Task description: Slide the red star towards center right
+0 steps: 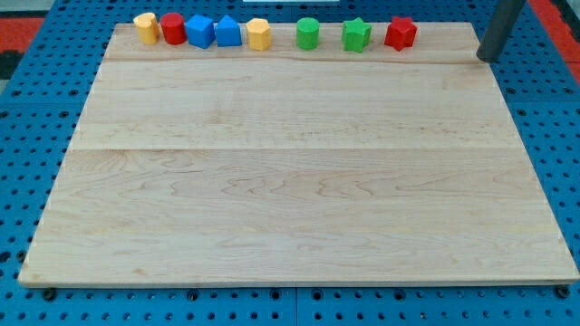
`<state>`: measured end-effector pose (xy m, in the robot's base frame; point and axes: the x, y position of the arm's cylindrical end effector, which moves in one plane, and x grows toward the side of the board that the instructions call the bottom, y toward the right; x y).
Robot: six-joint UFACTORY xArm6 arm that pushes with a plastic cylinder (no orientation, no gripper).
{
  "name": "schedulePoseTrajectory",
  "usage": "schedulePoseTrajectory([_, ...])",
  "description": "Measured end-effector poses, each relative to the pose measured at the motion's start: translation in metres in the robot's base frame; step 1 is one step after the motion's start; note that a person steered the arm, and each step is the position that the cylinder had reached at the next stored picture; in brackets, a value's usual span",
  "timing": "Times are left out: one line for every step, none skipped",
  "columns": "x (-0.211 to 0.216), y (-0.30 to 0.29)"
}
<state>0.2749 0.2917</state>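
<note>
The red star [401, 33] sits near the top edge of the wooden board [299, 181], the rightmost block in a row. My tip [488, 58] is the lower end of the dark rod at the view's top right, about a hand's width to the right of the red star and apart from it. It stands at the board's top right corner.
Along the top edge, from the left: a yellow block [145, 27], a red cylinder [172, 28], a blue cube [199, 31], a blue block [227, 32], a yellow hexagon [258, 33], a green cylinder [308, 33], a green star [356, 35]. Blue pegboard surrounds the board.
</note>
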Motion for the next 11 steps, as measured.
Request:
schedulePoseTrajectory([0.0,0.001])
schedulePoseTrajectory([0.0,0.005])
schedulePoseTrajectory([0.002,0.005])
schedulePoseTrajectory([0.003,0.009])
schedulePoseTrajectory([0.042,0.002])
schedulePoseTrajectory([0.08,-0.075])
schedulePoseTrajectory([0.075,-0.132])
schedulePoseTrajectory([0.1,-0.171])
schedulePoseTrajectory([0.135,-0.269])
schedulePoseTrajectory([0.136,-0.302])
schedulePoseTrajectory([0.146,-0.172])
